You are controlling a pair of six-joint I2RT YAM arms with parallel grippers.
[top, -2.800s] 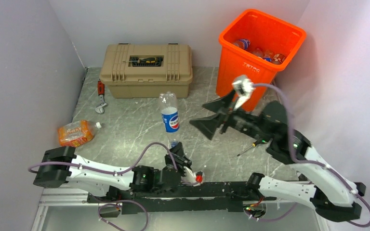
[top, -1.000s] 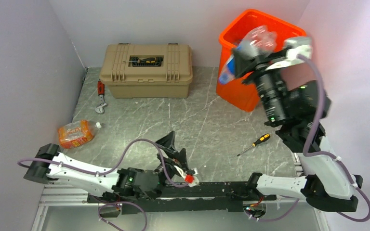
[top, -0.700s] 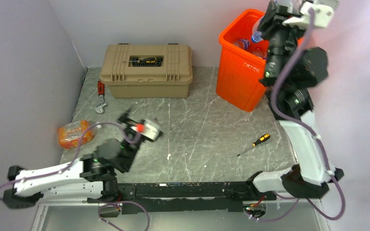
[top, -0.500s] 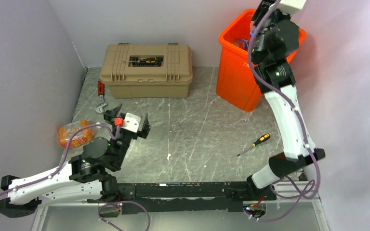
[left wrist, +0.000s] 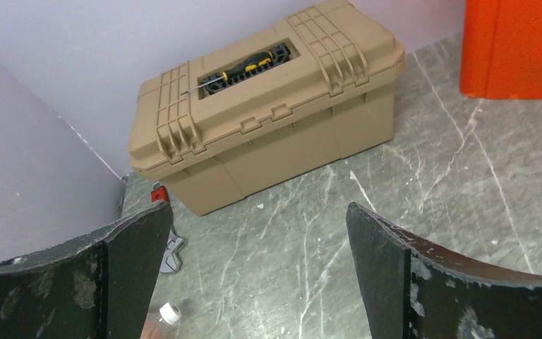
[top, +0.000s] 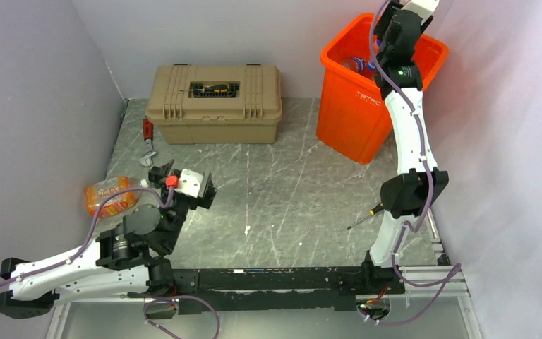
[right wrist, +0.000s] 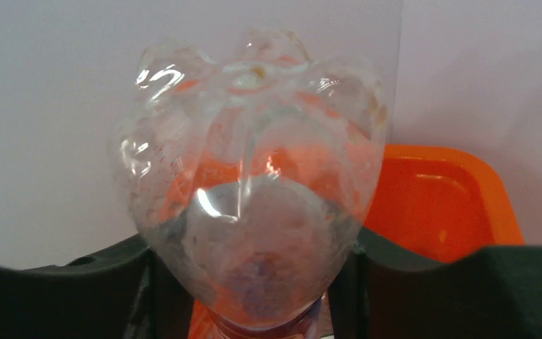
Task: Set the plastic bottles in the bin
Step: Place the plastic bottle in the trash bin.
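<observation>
Over the orange bin (top: 356, 106), the right gripper (right wrist: 254, 304) squeezes a clear plastic bottle (right wrist: 254, 176).
The left gripper (left wrist: 254, 275) hangs spread wide, holding nothing, near an orange-label bottle (top: 109, 196) lying on the table (top: 310, 191). Other bottles (top: 356, 65) sit inside the bin.

- Top view: high and behind, looking down over the whole desk (top: 303, 183).
- Left wrist: low, facing the toolbox (left wrist: 275, 134) and bin (left wrist: 515, 49), both shared with top.
- Right wrist: very close on a bottle (right wrist: 250, 205), bin rim behind.
</observation>
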